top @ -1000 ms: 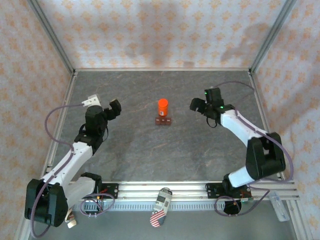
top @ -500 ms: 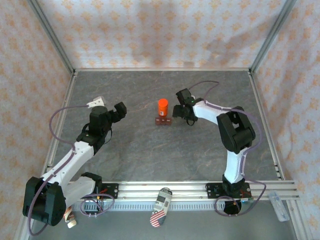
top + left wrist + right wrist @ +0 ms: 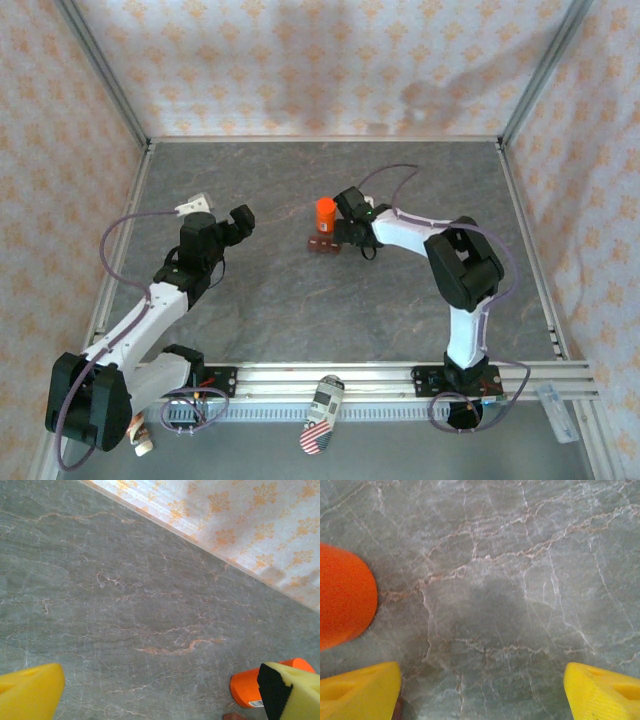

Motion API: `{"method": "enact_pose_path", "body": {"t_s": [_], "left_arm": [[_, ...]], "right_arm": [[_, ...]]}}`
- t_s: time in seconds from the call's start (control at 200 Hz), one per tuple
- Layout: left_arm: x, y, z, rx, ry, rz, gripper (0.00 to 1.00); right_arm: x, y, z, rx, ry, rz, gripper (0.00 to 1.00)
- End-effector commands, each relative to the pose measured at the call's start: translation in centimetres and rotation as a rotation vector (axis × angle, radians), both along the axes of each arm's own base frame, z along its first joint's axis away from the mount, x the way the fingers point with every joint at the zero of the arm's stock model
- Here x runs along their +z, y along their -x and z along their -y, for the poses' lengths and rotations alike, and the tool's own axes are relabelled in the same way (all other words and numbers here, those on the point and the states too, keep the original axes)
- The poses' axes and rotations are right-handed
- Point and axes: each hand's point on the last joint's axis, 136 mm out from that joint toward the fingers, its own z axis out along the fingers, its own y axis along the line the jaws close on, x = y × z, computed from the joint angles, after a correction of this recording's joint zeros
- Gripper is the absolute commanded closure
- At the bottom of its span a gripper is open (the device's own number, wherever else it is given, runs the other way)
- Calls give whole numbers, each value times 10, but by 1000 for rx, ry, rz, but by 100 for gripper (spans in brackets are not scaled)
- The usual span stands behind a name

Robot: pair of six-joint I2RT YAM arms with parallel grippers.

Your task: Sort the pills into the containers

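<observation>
An orange bottle (image 3: 325,211) stands mid-table, and the dark red-brown containers (image 3: 326,243) lie just in front of it. I cannot make out the pills in any view. My right gripper (image 3: 348,228) hovers right beside the bottle and the containers. In the right wrist view the right gripper (image 3: 482,692) is open over bare table, with the bottle (image 3: 342,597) at the left edge. My left gripper (image 3: 237,222) is off to the left of the bottle. It (image 3: 160,695) is open too, with the bottle (image 3: 247,692) partly behind its right finger (image 3: 292,690).
Patterned walls and an aluminium frame (image 3: 130,120) close in the grey marble table (image 3: 300,320). A striped object (image 3: 322,413) lies on the front rail between the arm bases. Cables loop from both arms.
My right arm has swung left from the table's right side to right next to the bottle and containers. My left gripper has edged slightly toward the bottle.
</observation>
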Motion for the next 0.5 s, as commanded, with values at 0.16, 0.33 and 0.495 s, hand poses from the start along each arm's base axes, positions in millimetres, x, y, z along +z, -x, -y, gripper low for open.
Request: {"method": "enact_pose_path", "body": {"t_s": [0.16, 0.33, 0.495], "left_arm": [[-2, 0, 3, -3, 18, 7, 0], [-4, -1, 4, -6, 23, 2, 0], [-2, 0, 6, -16, 32, 7, 0]], "right_arm": [[13, 48, -21, 118, 38, 6, 16], [30, 65, -26, 119, 45, 55, 16], [53, 73, -20, 89, -11, 92, 15]]}}
